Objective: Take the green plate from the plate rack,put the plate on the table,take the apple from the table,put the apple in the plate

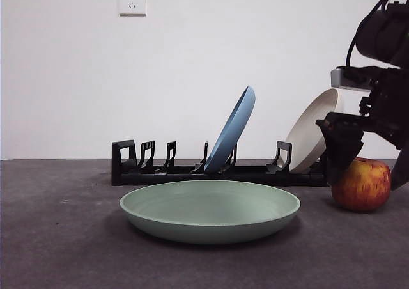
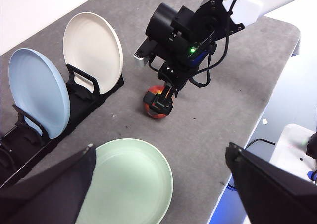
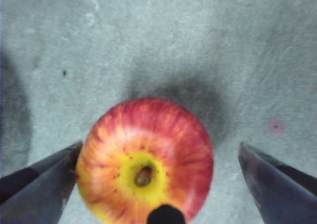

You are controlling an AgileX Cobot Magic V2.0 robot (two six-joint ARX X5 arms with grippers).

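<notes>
From the front, the green plate point(image 1: 209, 210) already lies flat on the table point(image 1: 57, 238), just in front of the plate rack point(image 1: 192, 171), so the first half of the job looks done; a blue plate point(image 1: 231, 129) and a beige plate point(image 1: 311, 130) stand leaning in the rack's slots. The apple point(image 1: 362, 184) sits on the table to one side of the green plate, well apart from it, with the right gripper point(image 1: 370, 151) lowered around it; picking it up and setting it in the plate is what is left. A wall socket point(image 1: 131, 0) shows no writing that can be read. From the left wrist, the left gripper point(image 2: 161, 177) hangs high over the green plate point(image 2: 130, 182) with its jaws wide apart and empty, waiting. From the right wrist, the apple point(image 3: 144, 157) rests on the table between the spread jaws, one jaw at or near its side, the other clearly off it, so it is not yet gripped. No labels or brands are readable anywhere.
</notes>
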